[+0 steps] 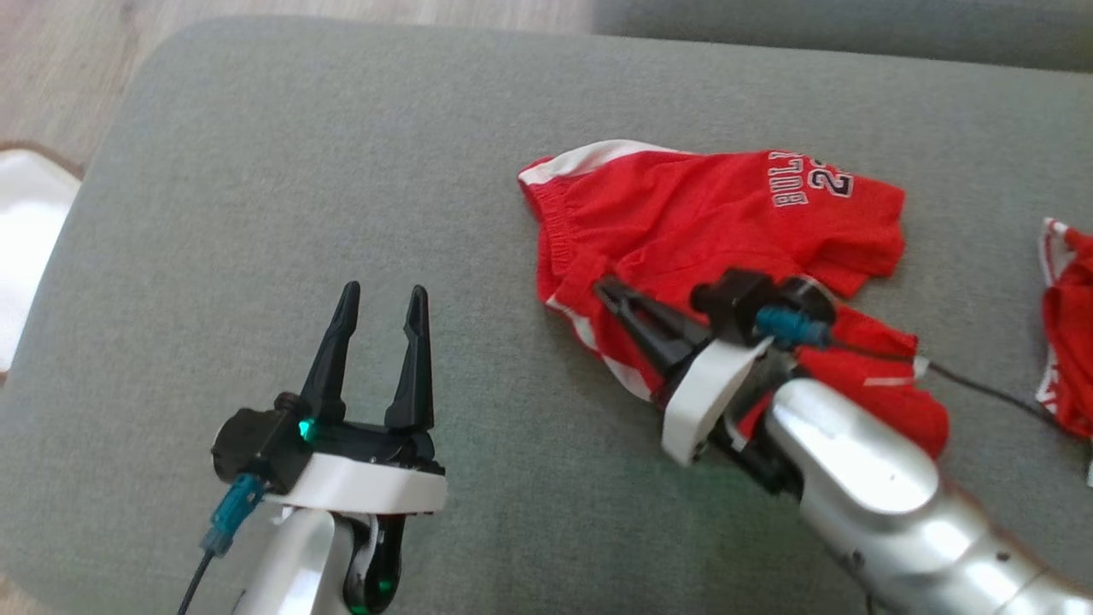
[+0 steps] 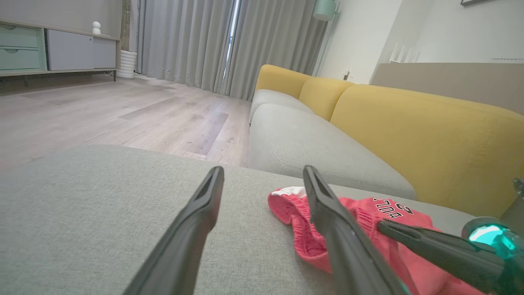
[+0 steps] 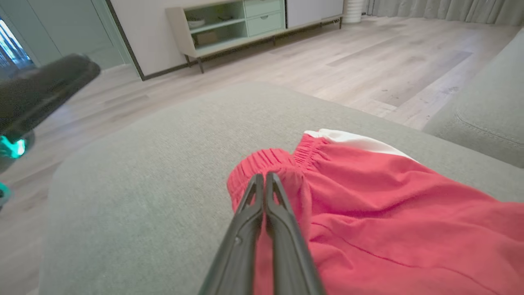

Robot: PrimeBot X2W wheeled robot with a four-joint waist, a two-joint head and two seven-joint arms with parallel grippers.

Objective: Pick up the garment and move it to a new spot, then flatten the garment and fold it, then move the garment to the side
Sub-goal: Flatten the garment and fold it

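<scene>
The garment [image 1: 717, 213], red shorts with white trim and printed lettering, lies crumpled on the grey cushion [image 1: 256, 213] right of centre. My right gripper [image 1: 602, 286] is shut, its tips pressed together on the fabric just below the elastic waistband; the right wrist view shows the closed gripper [image 3: 264, 178] on the red cloth [image 3: 389, 205]. My left gripper [image 1: 384, 295] stands open over bare cushion, well to the left of the shorts. In the left wrist view the open gripper [image 2: 263, 172] frames the waistband end of the garment [image 2: 286, 205].
Another red and white cloth [image 1: 1067, 342] lies at the cushion's right edge. Something white [image 1: 26, 239] sits on the wooden floor to the left. A yellow-backed sofa [image 2: 409, 131] stands beyond the cushion, and a low cabinet [image 3: 245, 24] lines the far wall.
</scene>
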